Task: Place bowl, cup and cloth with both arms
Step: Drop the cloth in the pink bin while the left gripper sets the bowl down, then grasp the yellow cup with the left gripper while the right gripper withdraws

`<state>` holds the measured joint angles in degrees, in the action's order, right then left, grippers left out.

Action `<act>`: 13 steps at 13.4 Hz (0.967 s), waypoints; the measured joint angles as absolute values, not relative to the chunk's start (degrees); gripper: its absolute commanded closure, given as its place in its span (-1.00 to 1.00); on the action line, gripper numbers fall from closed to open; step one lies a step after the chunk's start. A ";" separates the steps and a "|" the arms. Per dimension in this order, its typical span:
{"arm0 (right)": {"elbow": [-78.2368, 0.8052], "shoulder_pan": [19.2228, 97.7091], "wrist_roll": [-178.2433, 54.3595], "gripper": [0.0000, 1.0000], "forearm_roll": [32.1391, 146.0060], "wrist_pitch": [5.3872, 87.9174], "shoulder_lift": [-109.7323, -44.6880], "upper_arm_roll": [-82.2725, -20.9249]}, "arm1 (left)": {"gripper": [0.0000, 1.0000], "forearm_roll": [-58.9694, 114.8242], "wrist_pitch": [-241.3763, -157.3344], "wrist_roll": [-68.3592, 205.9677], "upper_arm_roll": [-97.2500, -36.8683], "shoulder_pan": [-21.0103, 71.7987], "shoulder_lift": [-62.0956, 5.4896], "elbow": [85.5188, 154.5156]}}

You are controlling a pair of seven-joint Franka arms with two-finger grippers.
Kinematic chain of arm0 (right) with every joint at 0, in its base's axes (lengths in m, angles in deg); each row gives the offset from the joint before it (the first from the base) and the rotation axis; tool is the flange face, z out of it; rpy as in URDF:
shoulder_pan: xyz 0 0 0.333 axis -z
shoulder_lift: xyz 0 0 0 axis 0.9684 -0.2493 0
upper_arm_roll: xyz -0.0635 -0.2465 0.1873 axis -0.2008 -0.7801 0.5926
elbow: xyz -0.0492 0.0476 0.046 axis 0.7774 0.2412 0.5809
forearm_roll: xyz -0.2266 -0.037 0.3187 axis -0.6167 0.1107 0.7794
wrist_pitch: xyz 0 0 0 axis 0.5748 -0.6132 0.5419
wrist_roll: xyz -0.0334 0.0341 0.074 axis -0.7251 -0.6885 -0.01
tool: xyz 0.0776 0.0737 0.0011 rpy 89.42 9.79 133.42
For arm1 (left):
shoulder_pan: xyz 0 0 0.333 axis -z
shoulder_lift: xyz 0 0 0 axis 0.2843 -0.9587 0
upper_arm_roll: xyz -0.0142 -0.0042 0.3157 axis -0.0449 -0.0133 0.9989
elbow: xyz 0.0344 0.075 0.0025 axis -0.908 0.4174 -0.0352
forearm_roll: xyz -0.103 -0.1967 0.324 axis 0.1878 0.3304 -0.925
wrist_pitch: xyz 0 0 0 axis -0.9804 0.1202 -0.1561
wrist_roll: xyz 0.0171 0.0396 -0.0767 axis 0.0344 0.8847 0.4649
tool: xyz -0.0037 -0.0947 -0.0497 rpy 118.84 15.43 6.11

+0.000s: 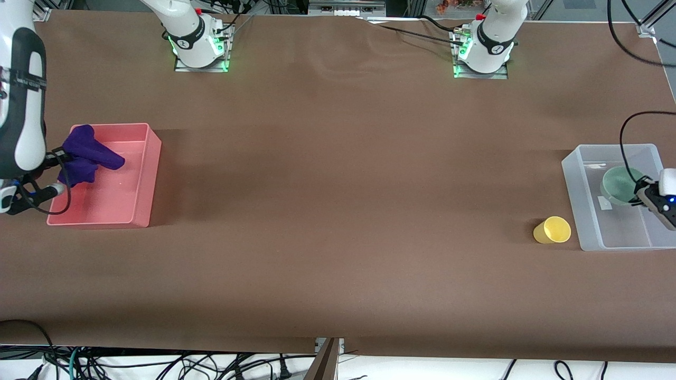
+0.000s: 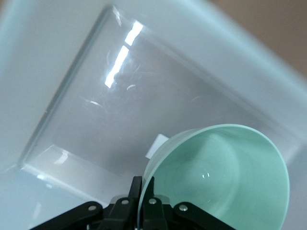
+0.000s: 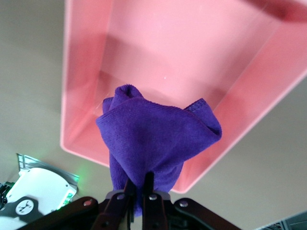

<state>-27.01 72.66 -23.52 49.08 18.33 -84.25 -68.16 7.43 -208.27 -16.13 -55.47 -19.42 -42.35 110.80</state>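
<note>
My left gripper is shut on the rim of the mint-green bowl and holds it tilted over the clear plastic bin. In the left wrist view the fingers pinch the bowl's wall. My right gripper is shut on the purple cloth, which hangs over the pink bin. In the right wrist view the cloth bunches above the fingers over the pink bin. The yellow cup stands upright on the table beside the clear bin.
The clear bin holds a small white label on its floor. The arm bases stand at the table's edge farthest from the front camera. Cables hang over the left arm's end of the table.
</note>
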 measured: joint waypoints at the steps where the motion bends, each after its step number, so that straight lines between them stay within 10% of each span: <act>1: -29.17 72.67 -23.52 1.00 49.32 20.21 -84.58 -68.16 | -0.10 7.47 -209.42 -16.60 -55.48 -19.96 -44.21 110.35; 2: -30.79 72.61 -23.54 -0.01 49.79 21.58 -84.88 -68.15 | -0.99 7.65 -209.86 -16.67 -55.56 -20.12 -45.27 109.97; 3: -31.86 72.55 -23.57 -0.99 50.42 22.41 -85.10 -68.15 | -1.00 7.95 -209.89 -16.67 -55.76 -20.11 -45.52 109.72; 13: -12.78 71.18 -43.41 -1.00 53.78 5.22 -78.83 -60.23 | -1.00 8.65 -190.79 -0.71 -62.45 -10.87 -36.58 100.28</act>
